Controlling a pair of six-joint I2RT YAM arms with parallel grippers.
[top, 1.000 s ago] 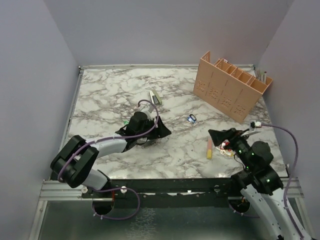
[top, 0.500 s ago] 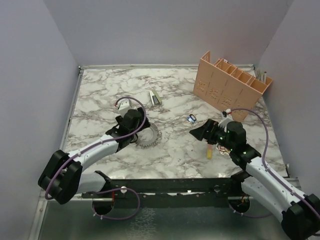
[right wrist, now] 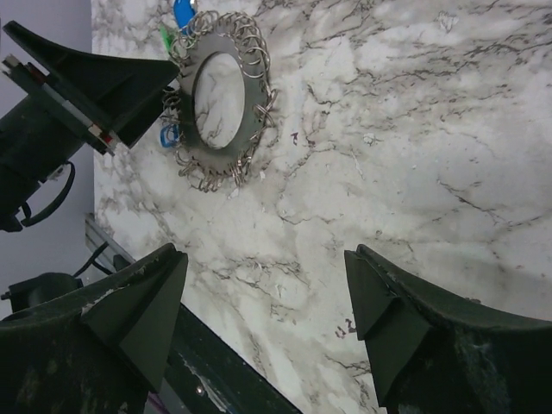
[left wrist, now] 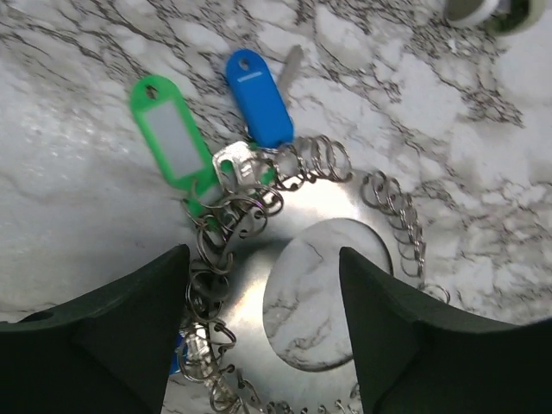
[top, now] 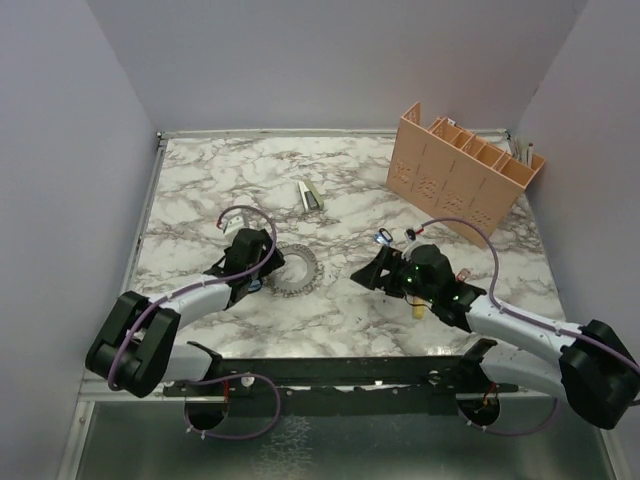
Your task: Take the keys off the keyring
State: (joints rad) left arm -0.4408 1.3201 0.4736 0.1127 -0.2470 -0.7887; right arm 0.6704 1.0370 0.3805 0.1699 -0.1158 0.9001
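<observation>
The keyring (left wrist: 246,289) is a wide flat silver ring lying on the marble, edged with small split rings. The keys lie at its rim: one with a green head (left wrist: 168,138), one with a blue head (left wrist: 259,99). My left gripper (left wrist: 263,254) is open low over the ring, its fingertips either side of the band and open centre. In the top view the left gripper (top: 270,268) sits at the left edge of the keyring (top: 296,268). My right gripper (top: 362,276) stands open to the ring's right. In the right wrist view the keyring (right wrist: 255,95) lies well ahead of the right gripper (right wrist: 263,259).
A peach slotted rack (top: 465,170) stands at the back right. A small white and green object (top: 310,195) lies behind the ring, and a small blue item (top: 383,237) beside the right arm. A yellow tag (top: 418,308) shows under that arm. The table's front rail (right wrist: 216,379) is close.
My left gripper has drawn back to the left, uncovering the keyring. My right arm has reached leftward across the table toward the ring, over the yellow tag.
</observation>
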